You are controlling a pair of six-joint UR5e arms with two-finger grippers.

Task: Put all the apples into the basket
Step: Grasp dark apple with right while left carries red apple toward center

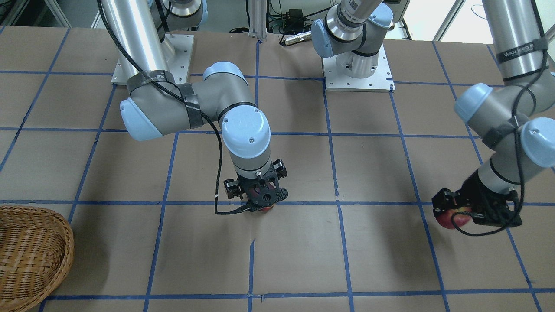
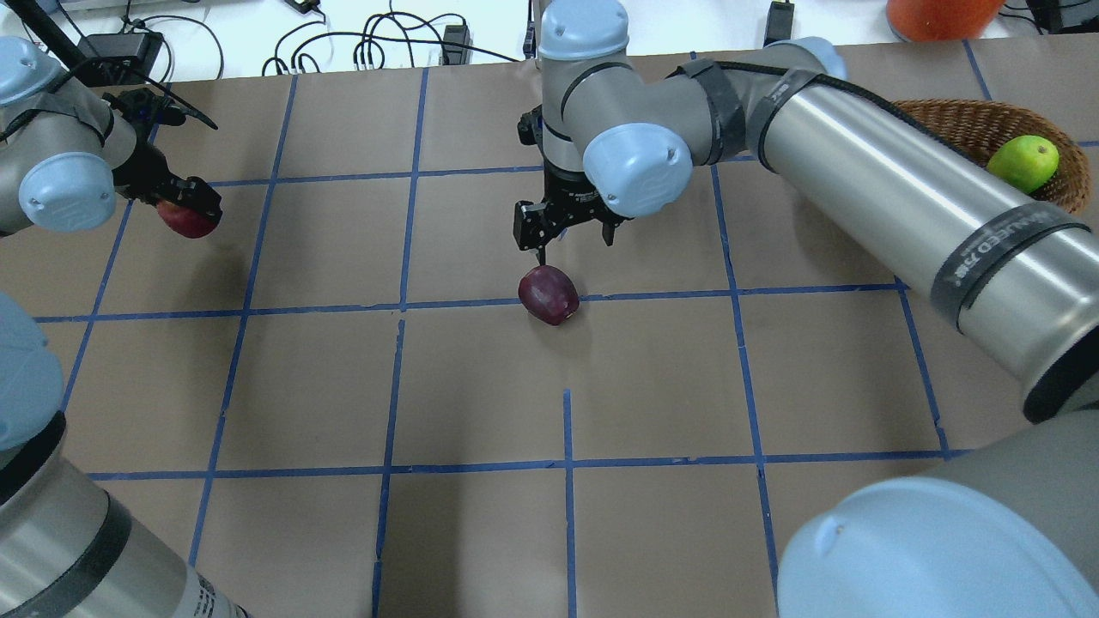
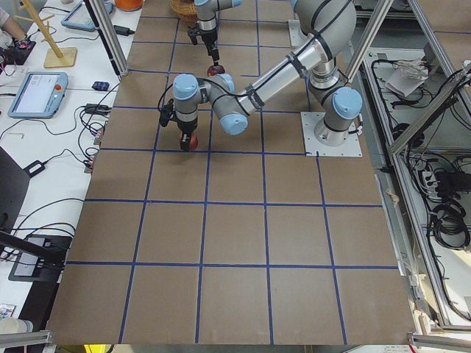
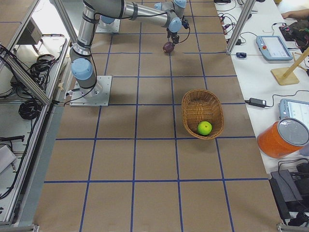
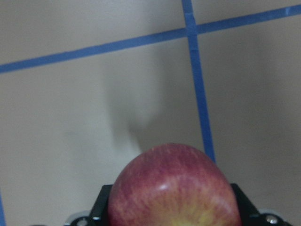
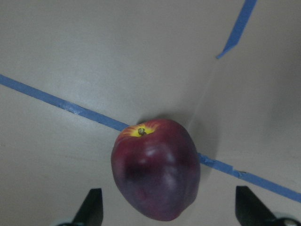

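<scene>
My left gripper (image 2: 185,210) is shut on the red apple with yellow blush (image 2: 183,221) and holds it above the table at the far left. The apple fills the bottom of the left wrist view (image 5: 171,188). My right gripper (image 2: 567,239) is open and hangs just above the dark maroon apple (image 2: 548,293), which lies on a blue tape line at the table's middle. In the right wrist view this apple (image 6: 155,174) sits between the spread fingers (image 6: 91,209). The lime green apple (image 2: 1022,163) lies in the wicker basket (image 2: 966,120) at the far right.
The table is brown paper with a blue tape grid. Two arm base plates (image 1: 357,73) stand at the robot's side. An orange container (image 4: 282,137), tablets and cables lie past the table's far edge. The right arm's long link (image 2: 901,206) passes over the basket's near side.
</scene>
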